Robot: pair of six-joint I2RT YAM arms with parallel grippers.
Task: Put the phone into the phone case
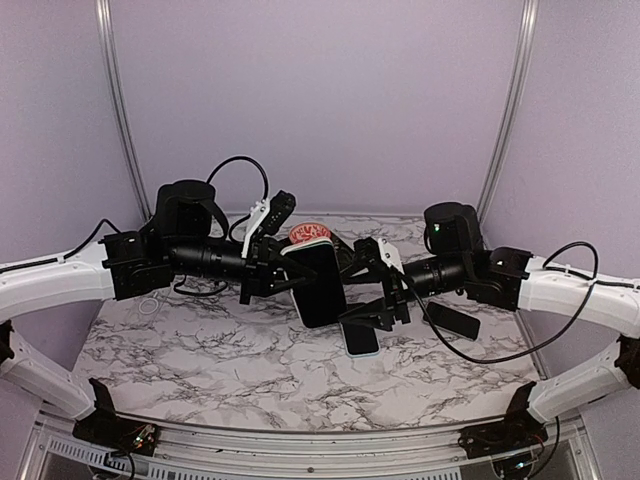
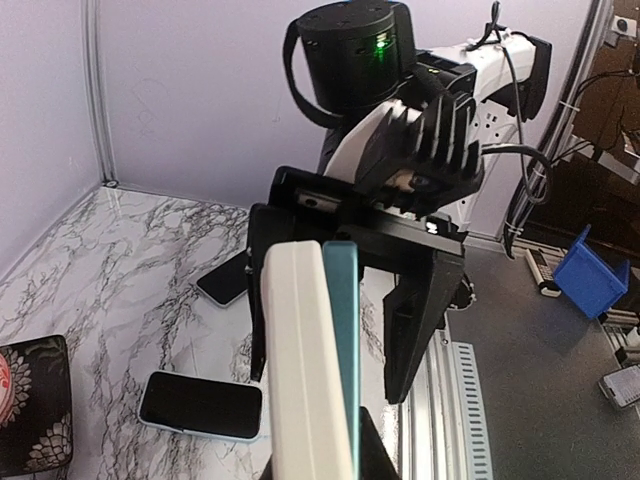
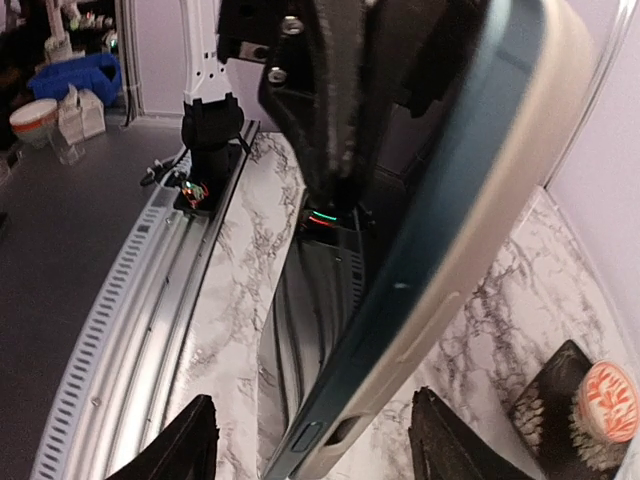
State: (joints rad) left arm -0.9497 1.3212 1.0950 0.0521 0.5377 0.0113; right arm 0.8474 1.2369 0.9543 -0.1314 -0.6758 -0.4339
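Risk: if the right tool (image 1: 372,285) presses off-centre, the phone (image 1: 318,285) may twist out of the left tool (image 1: 283,265) and fall on the tabletop (image 1: 200,360).
Right tool: released, fingers on both sides of the phone.
Left tool: clenched on phone and phone case (image 2: 300,370), in the air.
Phone case: cream, along the phone's back; the teal edge is uncovered, so the phone seems not fully seated.
Far: flowered case (image 1: 310,235), contents hidden.

The held phone (image 1: 318,285) and a spare phone (image 1: 362,342) below it crowd mid-table (front-left marble (image 1: 200,350) seems open).
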